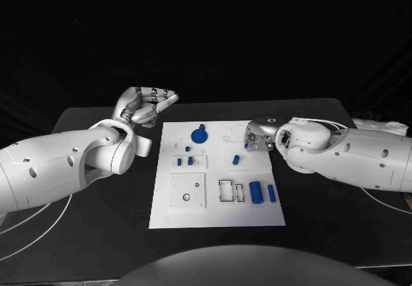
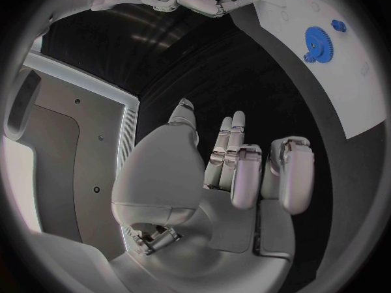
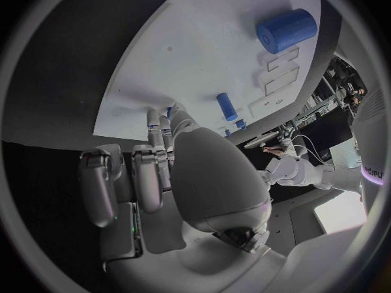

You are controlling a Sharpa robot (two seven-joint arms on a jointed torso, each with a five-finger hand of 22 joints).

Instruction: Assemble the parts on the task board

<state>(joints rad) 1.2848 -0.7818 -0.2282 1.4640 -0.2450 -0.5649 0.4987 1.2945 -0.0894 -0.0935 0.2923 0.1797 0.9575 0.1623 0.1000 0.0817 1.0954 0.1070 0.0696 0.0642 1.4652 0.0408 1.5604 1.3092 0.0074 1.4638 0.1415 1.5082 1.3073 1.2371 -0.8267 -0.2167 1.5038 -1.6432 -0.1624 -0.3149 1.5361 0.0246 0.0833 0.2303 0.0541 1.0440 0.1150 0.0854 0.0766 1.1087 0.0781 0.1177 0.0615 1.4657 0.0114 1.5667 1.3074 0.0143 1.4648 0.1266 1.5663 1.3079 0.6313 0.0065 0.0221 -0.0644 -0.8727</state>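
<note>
While the right hand (image 1: 258, 136) sits over the far right corner of the white board (image 1: 184, 217), its fingers point down at the board surface with a small blue bit (image 3: 170, 112) showing at the fingertips; cannot tell if it's pinched or just touched. Left hand (image 1: 144, 105) is off the board, above the black desk (image 1: 103, 232) past the board's far left corner, fingers curled loosely, nothing in it.

Parts on the board: blue gear (image 1: 198, 134) near the far edge, centre-left. Small blue pegs (image 1: 184, 161) in a raised frame below it. One short blue peg (image 1: 236, 159) toward the right-middle. Fat blue cylinder (image 1: 255, 192) and thinner blue rod (image 1: 271, 192) lying side by side in the near right area, beside two open rectangular slots (image 1: 231, 190). A square plate with round holes (image 1: 188, 190) sits near left.

Handling, judged: parts look like hard moulded plastic, light, stiff, smooth, so likely slippery under metal fingers. Cylinder and rod will roll if nudged; take them across the middle of the barrel, thumb opposite a finger. Gear is flat and low; better taken by its raised hub or by the toothed rim. Small pegs need a fingertip pinch, easy to knock over or drop. Nothing here looks fragile.
</note>
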